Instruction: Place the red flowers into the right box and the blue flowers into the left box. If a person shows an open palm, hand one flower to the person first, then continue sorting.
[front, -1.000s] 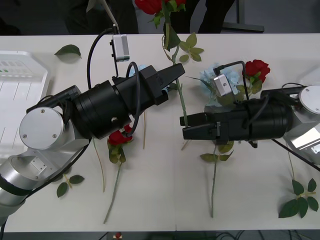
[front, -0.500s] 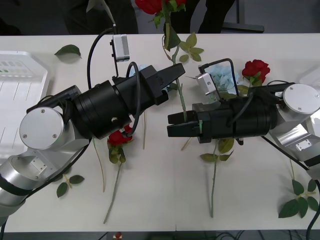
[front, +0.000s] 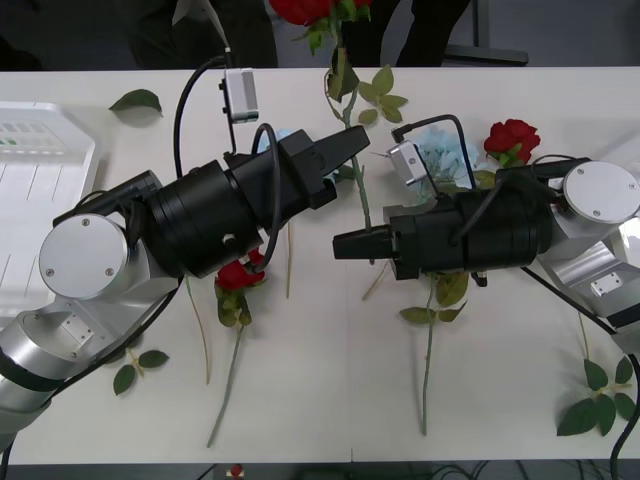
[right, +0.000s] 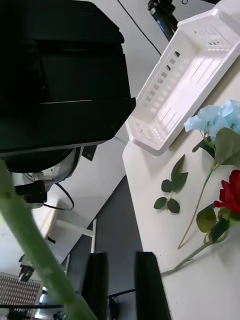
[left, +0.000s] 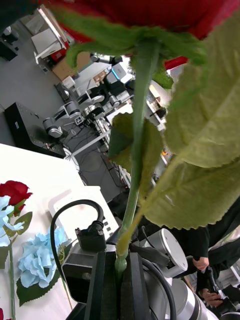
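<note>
The left gripper (front: 352, 147) has its fingers clamped on a rose (front: 345, 90), holding it upright near the bench's far edge with the bloom raised high. The right gripper (front: 345, 243) has its fingers open near the same stem lower down. If both grip it and pull at once, the thin stem could bend or slip. The left box (front: 45, 170) sits at the bench's left edge.
</note>
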